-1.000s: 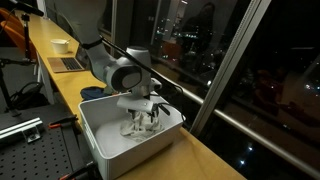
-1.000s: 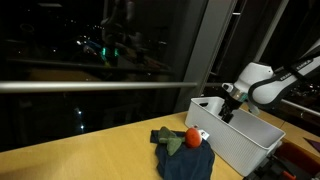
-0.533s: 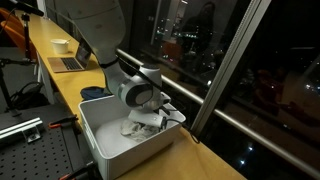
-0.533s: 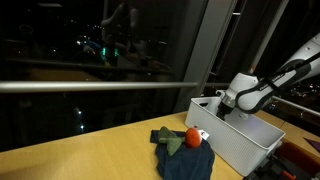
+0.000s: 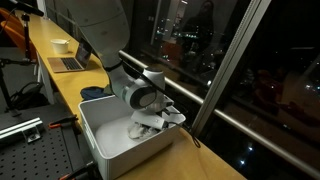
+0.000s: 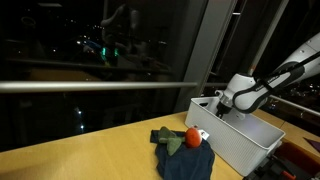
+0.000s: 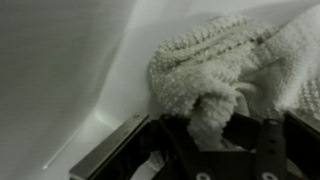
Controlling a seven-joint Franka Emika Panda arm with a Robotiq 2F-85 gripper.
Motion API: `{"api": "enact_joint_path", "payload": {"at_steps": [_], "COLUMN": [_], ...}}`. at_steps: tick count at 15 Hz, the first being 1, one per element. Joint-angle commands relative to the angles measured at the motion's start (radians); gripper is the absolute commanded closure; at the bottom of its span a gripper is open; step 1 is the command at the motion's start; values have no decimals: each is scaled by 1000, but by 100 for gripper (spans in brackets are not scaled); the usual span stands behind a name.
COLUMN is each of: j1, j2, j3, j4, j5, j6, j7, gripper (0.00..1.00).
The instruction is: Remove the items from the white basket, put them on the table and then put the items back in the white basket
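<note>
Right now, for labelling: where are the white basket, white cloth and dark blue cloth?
white basket (image 5: 135, 157), an exterior view, near wall
white cloth (image 7: 215, 65), wrist view, bunched middle
dark blue cloth (image 6: 188, 163), an exterior view, middle

Dim indoor light, reflections on dark window (image 6: 100, 50), wrist view grainy

We see a white basket (image 5: 105, 150), a white nubbly cloth (image 7: 220, 70), a navy cloth (image 6: 190, 165) and a yellowish counter (image 6: 80, 158).

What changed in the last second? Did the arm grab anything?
The gripper dipped deeper into the white basket, toward its far corner, and closed on the white cloth. The basket and the dark blue cloth lying on the table stayed where they were.
</note>
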Motion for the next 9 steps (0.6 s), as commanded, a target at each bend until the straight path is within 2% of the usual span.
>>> {"api": "enact_joint_path", "payload": {"at_steps": [1, 3, 6, 9], "j1": [13, 35, 82, 129], "j2": [-146, -253, -400, -553], "j3": [-23, -51, -100, -115], "j4": [-102, -174, -234, -283], "j5": [-16, -36, -91, -179], "j6": [-32, -22, -46, -101], "j7": [52, 79, 122, 170], "gripper": [95, 100, 97, 96]}}
